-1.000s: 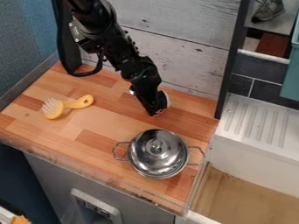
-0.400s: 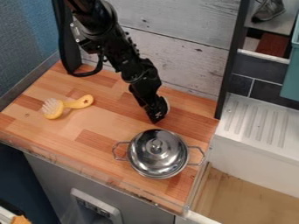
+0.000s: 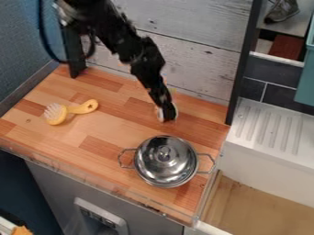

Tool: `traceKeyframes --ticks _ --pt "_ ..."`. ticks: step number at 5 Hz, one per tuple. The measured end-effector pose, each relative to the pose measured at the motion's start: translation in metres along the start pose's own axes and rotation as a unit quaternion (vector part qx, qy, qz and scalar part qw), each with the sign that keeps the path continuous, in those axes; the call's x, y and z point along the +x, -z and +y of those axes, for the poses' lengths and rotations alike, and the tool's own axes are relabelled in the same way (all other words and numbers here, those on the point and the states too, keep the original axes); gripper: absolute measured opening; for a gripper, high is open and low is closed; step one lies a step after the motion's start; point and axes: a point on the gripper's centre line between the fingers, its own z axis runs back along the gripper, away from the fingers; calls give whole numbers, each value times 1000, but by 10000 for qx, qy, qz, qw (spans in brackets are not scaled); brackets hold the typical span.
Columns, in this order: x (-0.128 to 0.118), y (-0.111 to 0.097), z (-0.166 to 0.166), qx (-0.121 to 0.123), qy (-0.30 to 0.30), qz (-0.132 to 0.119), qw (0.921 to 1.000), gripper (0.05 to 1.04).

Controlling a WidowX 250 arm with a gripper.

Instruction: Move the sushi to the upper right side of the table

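At about one o'clock on the light-brown wooden desk (image 3: 122, 126), the small, round, pale-edged piece, taken to be the sushi (image 3: 175, 111), is partly hidden by the black two-finger hand (image 3: 165, 117). Whether the piece is pinched or merely stood over cannot be told, nor can it be told whether the hand is spread or pressed together. The far right part of the desk seems to be all but reached, so most of the task may be judged done. The shiny steel lidded pot (image 3: 165, 160) is set at four o'clock, nearer the front, and the yellow-handled brush with pale bristles (image 3: 69, 111) is laid at ten o'clock. If the spot is accepted, only a clean release and a lift away are left; otherwise a short shift towards two o'clock is needed.
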Motion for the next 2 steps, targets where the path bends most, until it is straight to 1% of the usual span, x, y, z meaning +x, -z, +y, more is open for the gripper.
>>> traceKeyframes --ticks 1,2 --pt "3 -13 2 1 120 -214 9997 1001" --pt "1 -14 3 4 123 -210 9997 1001"
